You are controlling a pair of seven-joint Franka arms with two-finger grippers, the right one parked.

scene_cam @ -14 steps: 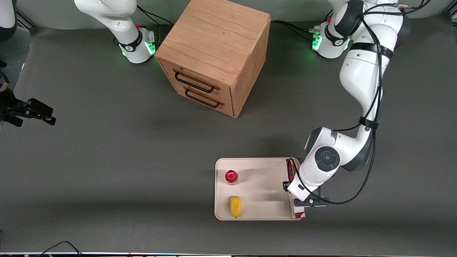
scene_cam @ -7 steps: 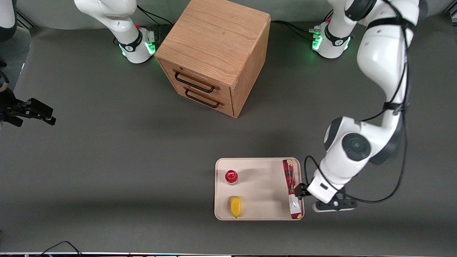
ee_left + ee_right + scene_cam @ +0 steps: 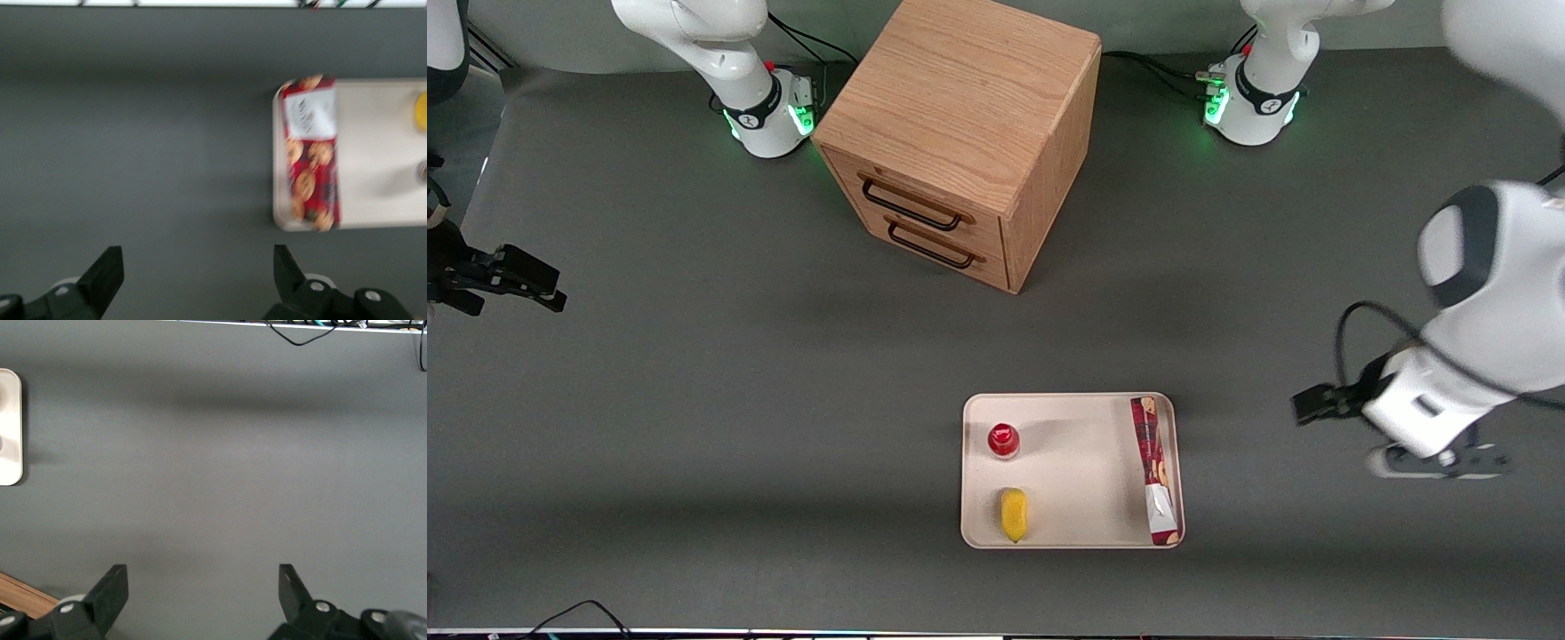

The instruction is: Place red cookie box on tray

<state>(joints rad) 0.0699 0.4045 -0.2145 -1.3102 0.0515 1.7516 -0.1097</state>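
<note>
The red cookie box [image 3: 1156,471], dark red plaid with cookie pictures and a white panel, lies flat on the cream tray [image 3: 1076,480], along the tray's short edge toward the working arm's end. The left wrist view shows the same box [image 3: 311,153] inside the tray's rim [image 3: 277,167]. My left gripper [image 3: 197,257] is open and holds nothing. It hangs over bare grey table [image 3: 1316,404], well off the tray toward the working arm's end, and touches neither box nor tray.
A small red-capped bottle [image 3: 1003,440] and a yellow item [image 3: 1013,514] sit on the tray's part toward the parked arm's end. A wooden two-drawer cabinet [image 3: 960,133] stands farther from the front camera.
The gripper let go of the box and drew away from the tray toward the working arm's end. The box stayed lying on the tray.
</note>
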